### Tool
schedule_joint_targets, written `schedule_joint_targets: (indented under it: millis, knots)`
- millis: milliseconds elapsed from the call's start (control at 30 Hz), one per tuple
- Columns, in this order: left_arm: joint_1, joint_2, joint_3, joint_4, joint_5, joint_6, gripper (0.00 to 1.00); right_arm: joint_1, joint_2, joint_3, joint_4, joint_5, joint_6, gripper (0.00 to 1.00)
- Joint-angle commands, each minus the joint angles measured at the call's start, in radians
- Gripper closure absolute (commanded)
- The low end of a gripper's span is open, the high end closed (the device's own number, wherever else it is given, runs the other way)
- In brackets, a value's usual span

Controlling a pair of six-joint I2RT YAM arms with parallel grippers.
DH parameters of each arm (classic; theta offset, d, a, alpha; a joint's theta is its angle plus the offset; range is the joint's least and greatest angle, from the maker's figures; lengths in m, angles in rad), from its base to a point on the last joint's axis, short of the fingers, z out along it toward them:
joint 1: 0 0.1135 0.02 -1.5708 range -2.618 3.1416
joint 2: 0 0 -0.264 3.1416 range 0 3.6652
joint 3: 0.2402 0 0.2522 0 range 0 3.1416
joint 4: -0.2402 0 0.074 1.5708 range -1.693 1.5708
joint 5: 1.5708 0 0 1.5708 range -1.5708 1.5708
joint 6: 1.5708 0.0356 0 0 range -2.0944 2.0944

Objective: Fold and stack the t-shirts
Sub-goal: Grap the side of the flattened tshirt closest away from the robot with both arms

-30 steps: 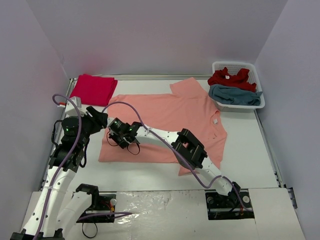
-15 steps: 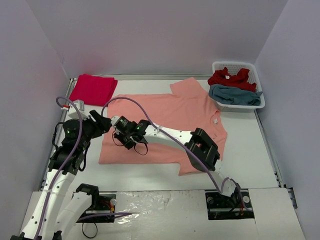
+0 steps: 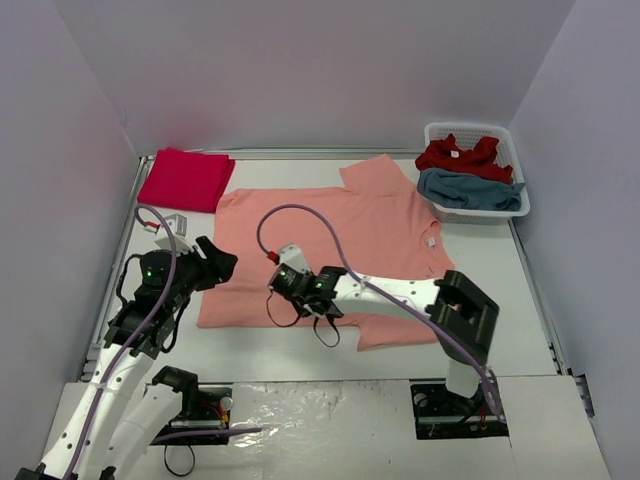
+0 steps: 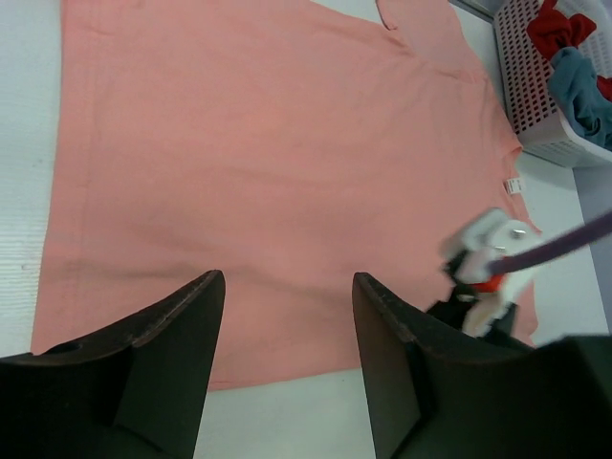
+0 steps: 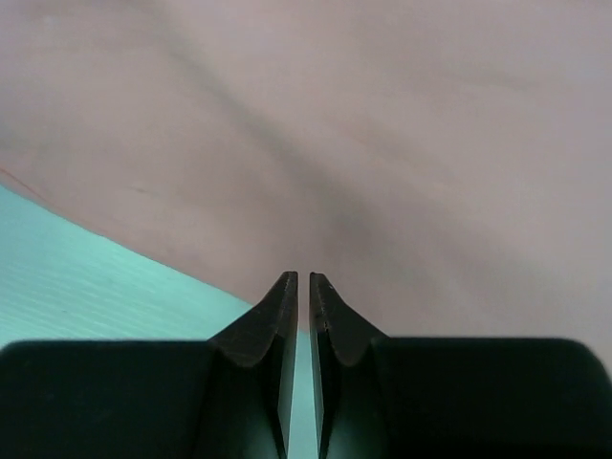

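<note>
Salmon-orange t-shirt (image 3: 345, 235): soft plain cloth, short sleeves, spread flat and nearly unwrinkled mid-table, collar towards the right, small white label (image 3: 432, 241) at the neck.

Left pincer (image 4: 287, 277): two dark wedge-shaped fingers, set wide apart, nothing between them; hangs over the shirt's left part, near hem edge just beyond the fingertips.

Right pincer (image 5: 303, 279): dark tapered fingers drawn together to a hairline gap, no cloth seen between them; tips over the shirt just inside its near hem, bare table (image 3: 500, 300) showing beside them.

Crimson t-shirt (image 3: 186, 178): folded to a flat rectangle, far left corner, well apart from both pincers.

White slotted plastic basket (image 3: 522, 205): far right; holds a crumpled red t-shirt (image 3: 460, 155) and a crumpled teal-blue t-shirt (image 3: 470, 190).
</note>
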Motion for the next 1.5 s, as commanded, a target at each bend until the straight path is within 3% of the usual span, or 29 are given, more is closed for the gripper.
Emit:
schedule_joint_targets:
  millis: [0, 300, 533, 733, 1033, 1467]
  knots:
    - [0.000, -0.001, -0.003, 0.023, -0.035, 0.002, 0.46, -0.005, -0.196, -0.118, -0.036, 0.146, 0.224, 0.94]
    - [-0.044, 0.026, -0.055, 0.073, -0.033, -0.001, 0.45, 0.011, -0.384, -0.338, -0.154, 0.238, 0.483, 0.90]
    - [-0.087, 0.045, -0.074, 0.105, -0.030, 0.008, 0.45, 0.098, -0.444, -0.440, -0.233, 0.294, 0.695, 0.94]
    - [-0.112, 0.055, -0.085, 0.109, -0.050, 0.010, 0.45, 0.150, -0.535, -0.524, -0.284, 0.243, 0.870, 0.97]
    - [-0.119, 0.054, -0.097, 0.124, -0.047, 0.006, 0.45, 0.287, -0.517, -0.578, -0.399, 0.252, 1.097, 0.81]
    - [-0.153, 0.032, -0.103, 0.105, -0.067, 0.014, 0.45, 0.330, -0.417, -0.556, -0.473, 0.308, 1.265, 0.75]
